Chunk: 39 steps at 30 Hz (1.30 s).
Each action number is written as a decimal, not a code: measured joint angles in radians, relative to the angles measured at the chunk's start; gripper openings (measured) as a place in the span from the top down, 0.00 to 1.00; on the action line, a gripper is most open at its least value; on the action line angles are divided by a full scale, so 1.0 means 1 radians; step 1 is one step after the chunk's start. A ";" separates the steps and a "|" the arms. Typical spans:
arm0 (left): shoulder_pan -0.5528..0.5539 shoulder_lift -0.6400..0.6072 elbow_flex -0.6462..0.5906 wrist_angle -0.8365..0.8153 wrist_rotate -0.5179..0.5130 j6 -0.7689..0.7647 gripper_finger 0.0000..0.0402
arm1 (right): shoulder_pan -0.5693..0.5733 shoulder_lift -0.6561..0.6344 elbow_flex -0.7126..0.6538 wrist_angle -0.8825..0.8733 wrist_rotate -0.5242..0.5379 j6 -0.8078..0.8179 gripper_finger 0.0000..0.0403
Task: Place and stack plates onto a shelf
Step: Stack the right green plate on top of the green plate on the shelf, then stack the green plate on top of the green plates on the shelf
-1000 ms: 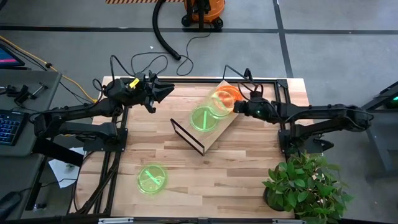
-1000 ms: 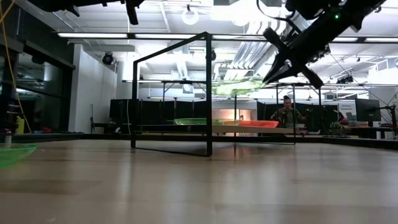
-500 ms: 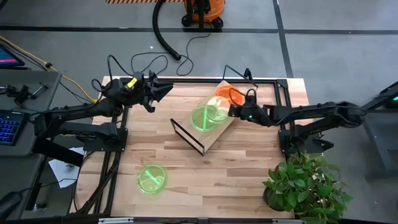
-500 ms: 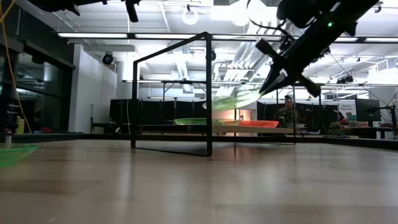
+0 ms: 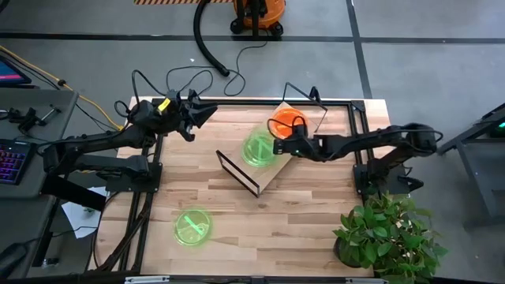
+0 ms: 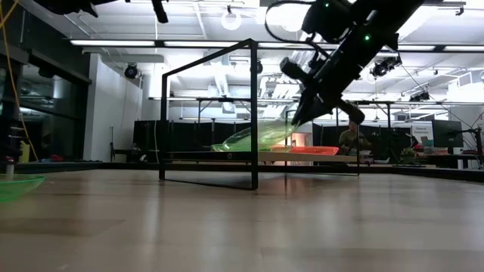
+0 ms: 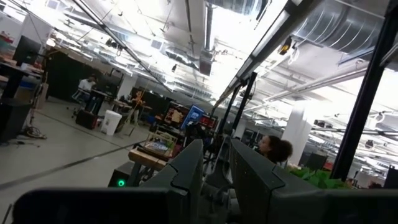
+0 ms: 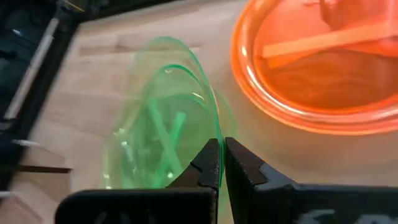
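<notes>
- green plate (image 5: pixel 258 147) is held by the right gripper (image 5: pixel 278 147) over the shelf (image 5: pixel 278 170); in the right wrist view the two dark fingers (image 8: pixel 208 163) are pressed together on the thin rim of this plate (image 8: pixel 163 140).
- in the low view the held plate (image 6: pixel 253 138) is tilted, its low edge reaching down to another green plate that lies flat on the light-wood board (image 6: pixel 302 156), its high edge up at the right gripper (image 6: pixel 296 119).
- in the right wrist view more than one green rim is seen, one inside the other, so green plates lie together at this place on the board (image 8: pixel 124 59).
- orange plates (image 5: pixel 286 125) lie on the same board just beside the green ones, toward the far edge of the table (image 5: pixel 237 229); how many are in this pile, it cannot be told.
- in the right wrist view the orange plate (image 8: pixel 317 65) shows its bright bar in the centre and it is apart from the held green rim.
- one more green plate (image 5: pixel 192 226) lies flat on the table near the front edge, well apart from the shelf; the low view shows it at the far left (image 6: pixel 17 186).
- left gripper (image 5: pixel 207 115) waits in the air over the far left corner of the table; in the left wrist view its fingers (image 7: pixel 186 171) stand a little apart with nothing between them.
- a potted plant (image 5: pixel 387 233) stands at the front right corner of the table.
</notes>
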 joint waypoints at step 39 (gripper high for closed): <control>0.000 0.000 0.000 -0.002 0.000 -0.007 0.82 | -0.015 -0.473 0.009 -0.393 -0.184 -0.384 0.39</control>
